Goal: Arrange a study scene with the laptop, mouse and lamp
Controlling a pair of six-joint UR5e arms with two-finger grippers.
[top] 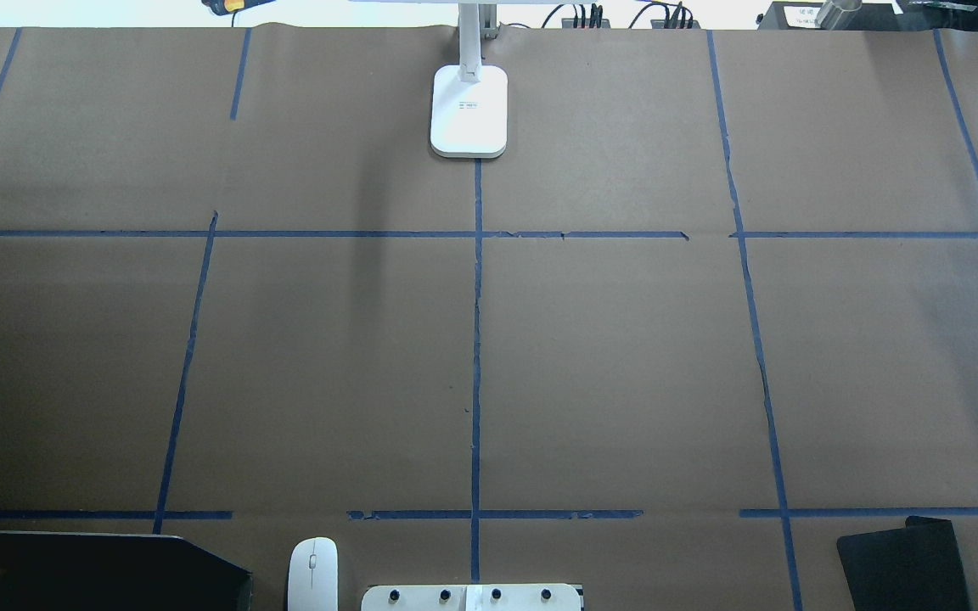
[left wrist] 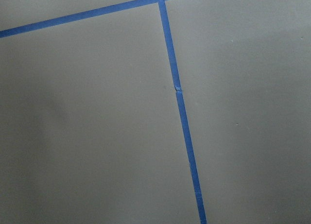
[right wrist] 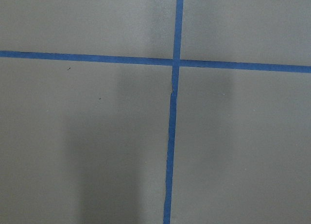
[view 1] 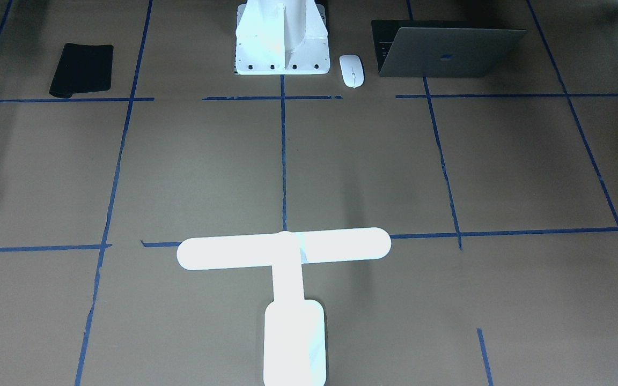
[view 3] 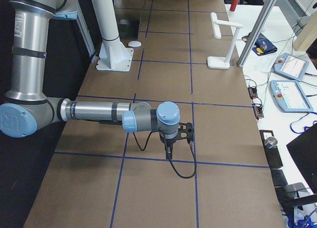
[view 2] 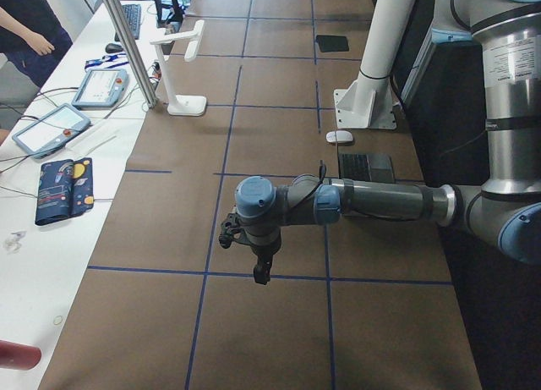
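Laptop (view 1: 448, 51) partly open at the near left edge by the robot, mouse (view 1: 352, 70) just right of it beside the white pedestal (view 1: 282, 43), lamp (view 1: 287, 252) unlit at far centre: seemingly start positions, nothing arranged yet. Left gripper (view 2: 260, 274) and right gripper (view 3: 169, 148) hanging over taped table (view 2: 279, 339), probably parked clear of everything; clenched or released, cannot tell.

The left arm (view 2: 380, 202) enters from 3 o'clock with its forearm horizontal. The left gripper (view 2: 260, 274) points down. The right arm (view 3: 94, 111) enters from 9 o'clock, also horizontal. The right gripper (view 3: 169, 150) points down. Jaw state of the 2 grippers cannot be told.
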